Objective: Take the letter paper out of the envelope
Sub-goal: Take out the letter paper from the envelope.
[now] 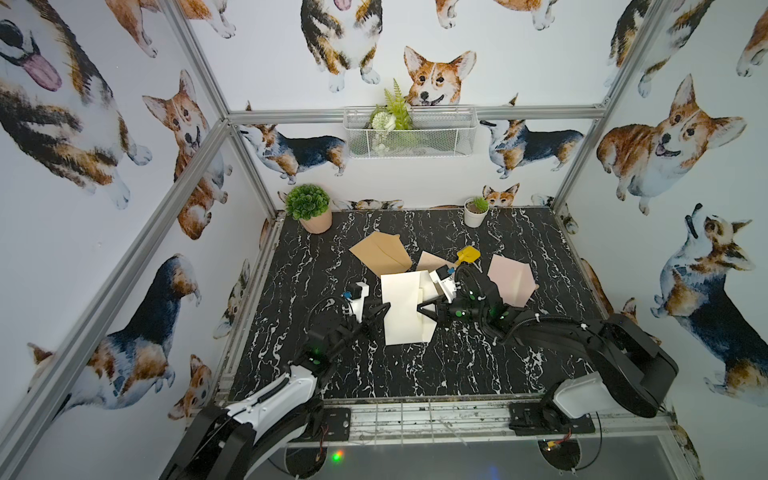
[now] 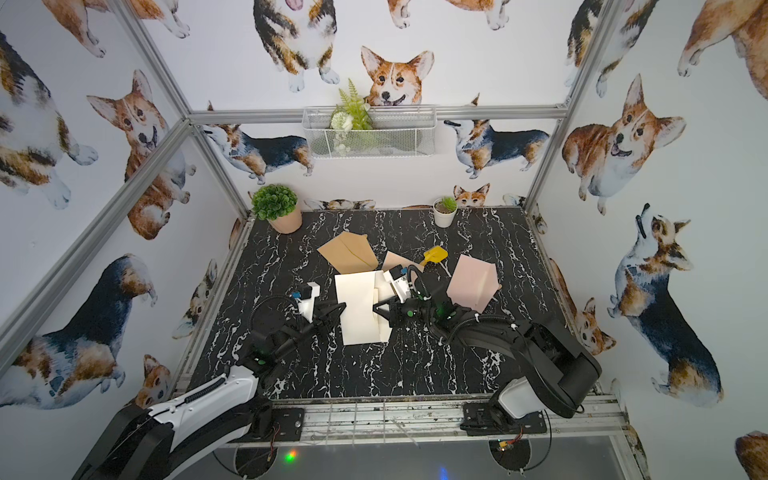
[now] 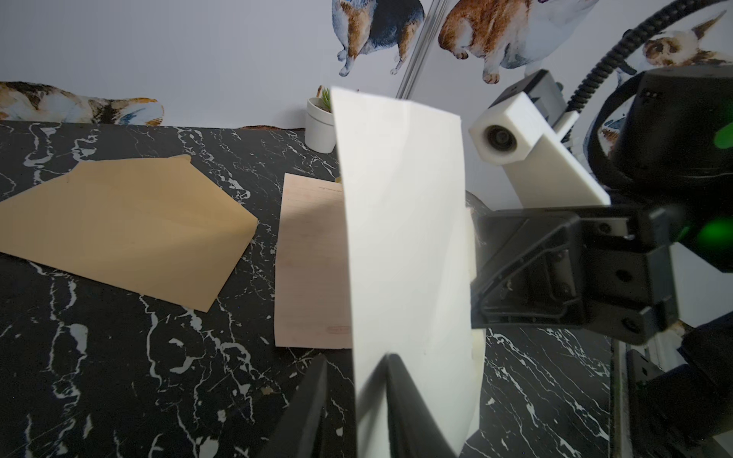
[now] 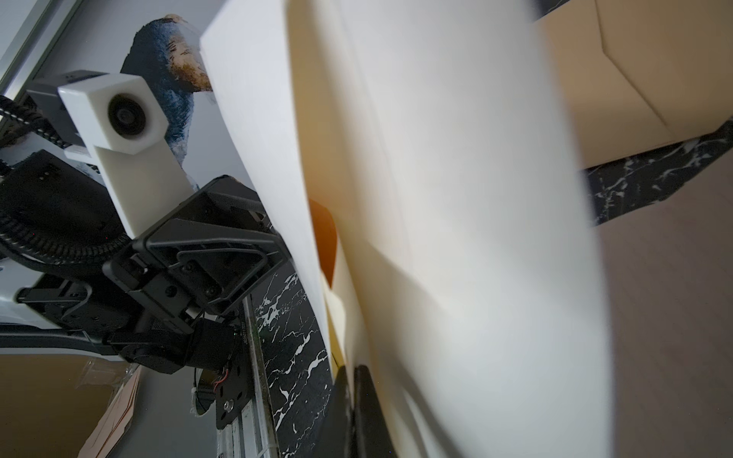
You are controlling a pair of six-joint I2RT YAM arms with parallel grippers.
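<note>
No writing is showing clearly enough to be read anywhere, the pink ruled sheet point(image 3: 309, 257) lying just beside the white paper point(image 3: 404, 218) carrying only faint, blurred print marks.

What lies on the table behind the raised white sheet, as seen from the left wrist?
A pinkish lined sheet lies flat there, and a white pot stands farther back. The white sheet covers one side of each.

Worktop point(image 1: 316, 374) is black marble, veined white. White paper point(image 1: 401, 307) sits against a cream envelope point(image 1: 429, 331). There's a tan envelope point(image 1: 382, 253) toward the far edge and a pink envelope point(image 1: 511, 282) toward the right edge. Walls point(image 1: 540, 62) are white with orange-and-black corgi print.
</note>
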